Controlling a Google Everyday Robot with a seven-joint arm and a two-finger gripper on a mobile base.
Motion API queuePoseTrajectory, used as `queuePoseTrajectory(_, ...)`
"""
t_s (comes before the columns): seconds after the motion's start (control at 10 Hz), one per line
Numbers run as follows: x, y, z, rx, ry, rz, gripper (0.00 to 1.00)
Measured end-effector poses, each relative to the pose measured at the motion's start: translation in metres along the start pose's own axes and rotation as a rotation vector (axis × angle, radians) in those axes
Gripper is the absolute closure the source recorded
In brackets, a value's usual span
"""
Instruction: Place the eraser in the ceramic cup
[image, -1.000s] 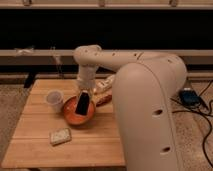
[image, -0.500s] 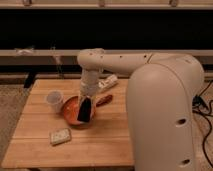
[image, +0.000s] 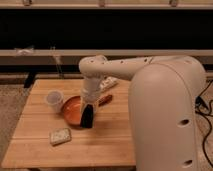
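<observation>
Wooden table (image: 35, 145) carries, from the left, the ceramic cup (image: 54, 98), a pale speckled block (image: 60, 136) and an orange bowl (image: 71, 111). Over the bowl's right rim hangs the gripper's black end, shut. A second ago it leaned over the bowl's middle.

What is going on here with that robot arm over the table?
A one-armed robot is reaching down over the wooden table. Its hand is shut above the right side of the orange bowl. The ceramic cup sits just left of the bowl, and the eraser is not in it yet. A pale speckled block lies nearer the front.
</observation>
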Motion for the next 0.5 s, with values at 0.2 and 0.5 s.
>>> queuePoseTrajectory(0.2,-0.007,0.016,-0.017,0.0,-0.028,-0.032,1.0)
queuePoseTrajectory(0.5,-0.033,0.054,-0.038,0.005,-0.076,-0.103,1.0)
